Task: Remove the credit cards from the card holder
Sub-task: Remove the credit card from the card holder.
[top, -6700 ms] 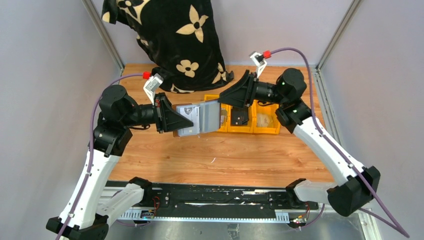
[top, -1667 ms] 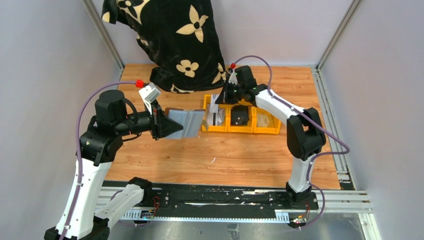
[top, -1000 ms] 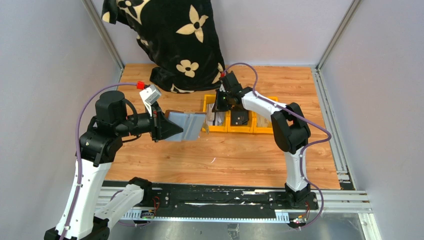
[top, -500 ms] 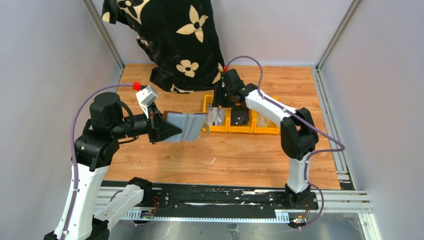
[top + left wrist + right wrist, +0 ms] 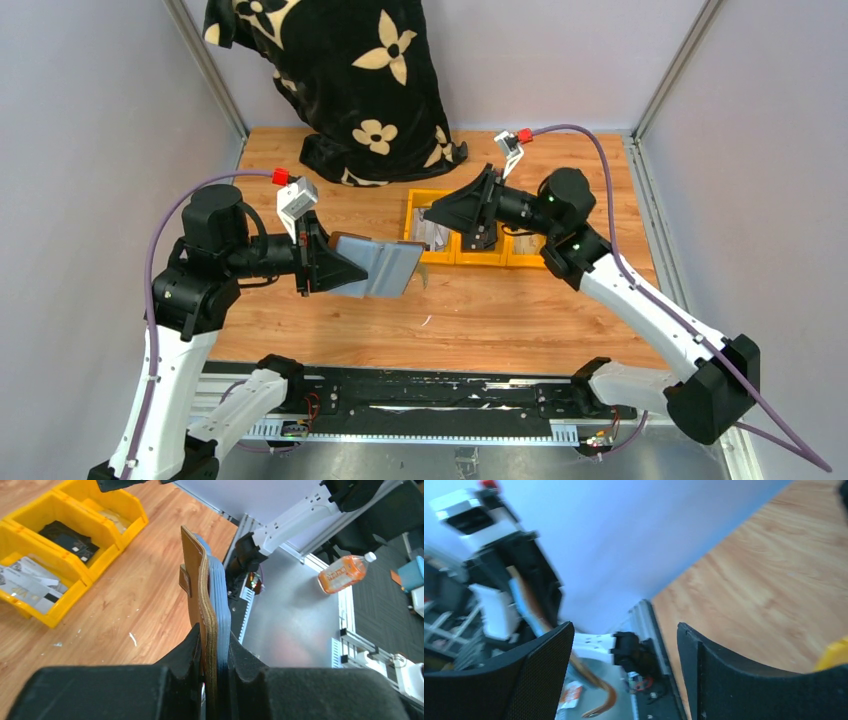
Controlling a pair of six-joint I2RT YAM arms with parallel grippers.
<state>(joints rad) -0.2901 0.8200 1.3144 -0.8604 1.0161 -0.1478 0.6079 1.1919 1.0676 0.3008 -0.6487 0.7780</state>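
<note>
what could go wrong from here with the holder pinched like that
1. The left tool grips the card holder by one end only, in the air; a tug from the open right tool might twist it or pull it free.
2. The sleeves sit tightly stacked, so the right tool may pinch a sleeve instead of a card. Whether any card is left inside cannot be seen.

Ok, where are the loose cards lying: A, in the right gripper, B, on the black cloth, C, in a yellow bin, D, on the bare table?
C: the credit cards lie inside the leftmost yellow bin, while the right gripper stands open and empty.
</note>
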